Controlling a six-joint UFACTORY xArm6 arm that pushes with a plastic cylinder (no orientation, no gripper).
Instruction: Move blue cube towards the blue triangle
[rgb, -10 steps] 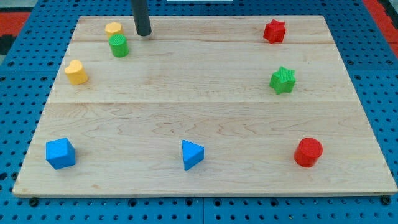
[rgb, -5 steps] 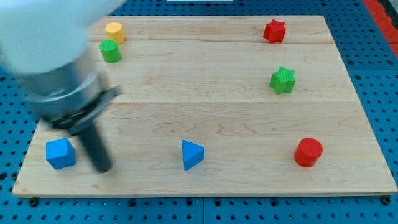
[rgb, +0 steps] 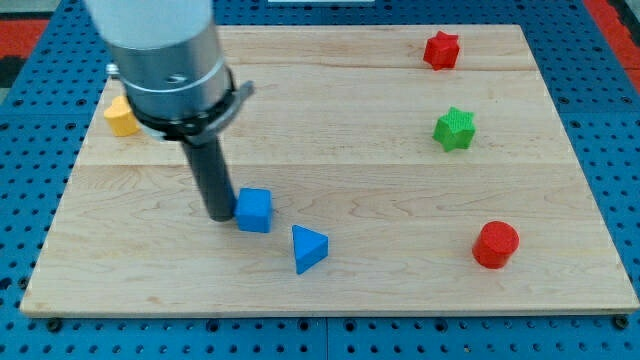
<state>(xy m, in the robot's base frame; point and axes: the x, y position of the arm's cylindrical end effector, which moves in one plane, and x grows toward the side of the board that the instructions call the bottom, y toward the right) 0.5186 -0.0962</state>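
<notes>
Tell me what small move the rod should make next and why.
Probably keep pushing toward the view's lower right. My tip sits against the view's left side of the blue cube, and the blue triangle lies just beyond, a small gap away.

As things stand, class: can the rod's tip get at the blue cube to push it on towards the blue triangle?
Probably yes: my tip sits against the blue cube on the view's left, with the blue triangle just beyond, lower right.

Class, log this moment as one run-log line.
my tip: touching blue cube's left | blue triangle: lower right of cube, small gap | state: pushing
</notes>
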